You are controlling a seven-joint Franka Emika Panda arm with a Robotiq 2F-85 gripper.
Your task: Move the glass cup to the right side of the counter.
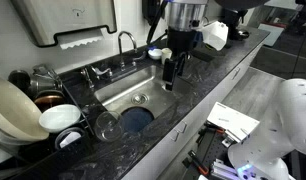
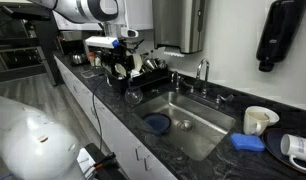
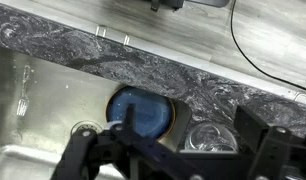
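Observation:
The glass cup (image 1: 106,127) stands upright on the black counter (image 1: 225,70), just left of the steel sink's front corner. It also shows in an exterior view (image 2: 133,96) and in the wrist view (image 3: 211,138), beside the sink edge. My gripper (image 1: 172,74) hangs high above the sink area, open and empty, well clear of the cup. In the wrist view my fingers (image 3: 181,166) frame the bottom edge, spread wide, with the cup just left of the right one.
A blue round dish (image 1: 136,120) lies in the sink (image 1: 153,88) next to the cup. A white bowl (image 1: 60,117) and stacked dishes sit at the left end. A faucet (image 1: 125,42) stands behind the sink. A white mug (image 2: 256,120) and blue sponge (image 2: 248,142) sit right of the sink.

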